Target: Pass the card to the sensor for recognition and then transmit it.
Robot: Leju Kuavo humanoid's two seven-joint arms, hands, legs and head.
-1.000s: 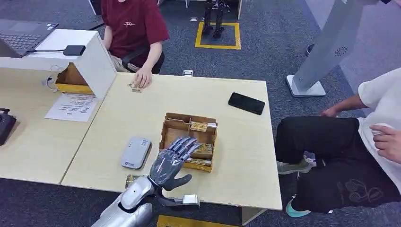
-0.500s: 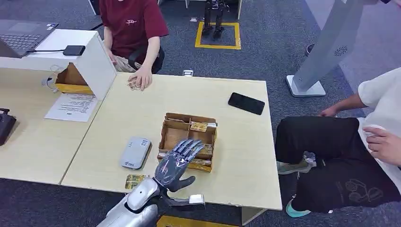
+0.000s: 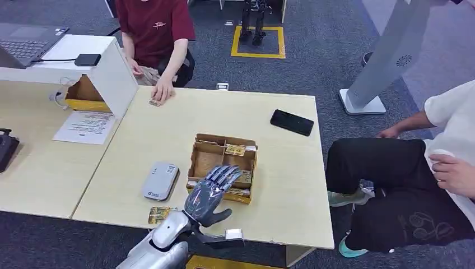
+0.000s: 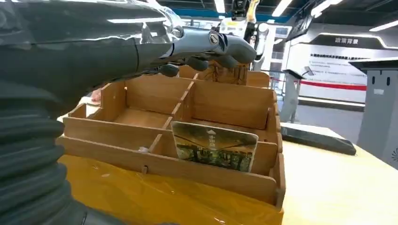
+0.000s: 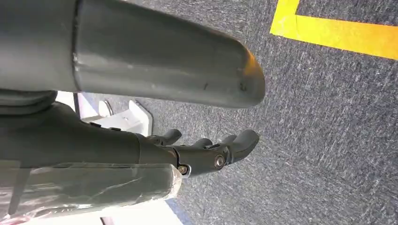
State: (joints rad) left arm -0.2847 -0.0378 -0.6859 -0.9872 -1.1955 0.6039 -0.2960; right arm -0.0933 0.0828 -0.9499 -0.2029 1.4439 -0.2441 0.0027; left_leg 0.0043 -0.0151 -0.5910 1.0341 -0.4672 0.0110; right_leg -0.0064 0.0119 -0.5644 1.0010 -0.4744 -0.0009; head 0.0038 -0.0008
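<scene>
Left hand (image 3: 215, 186) creeping toward three o'clock, now overlapping the near edge of the wooden box (image 3: 208, 150) with fingers spread over its front compartments, holding nothing. Silver forearm (image 3: 162, 241) following it over the bench (image 3: 280, 168). Card (image 3: 159, 214) at the near bench edge, at seven o'clock from the hand, showing more fully as the wrist clears it. At the far edge, person's hand (image 3: 162, 92) sliding toward eleven o'clock, covering the small items (image 3: 153, 102) there. Seated person's hand (image 3: 455, 174) at three o'clock drifting slightly lower.

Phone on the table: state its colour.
The phone is black, seen best in the head view.
</scene>
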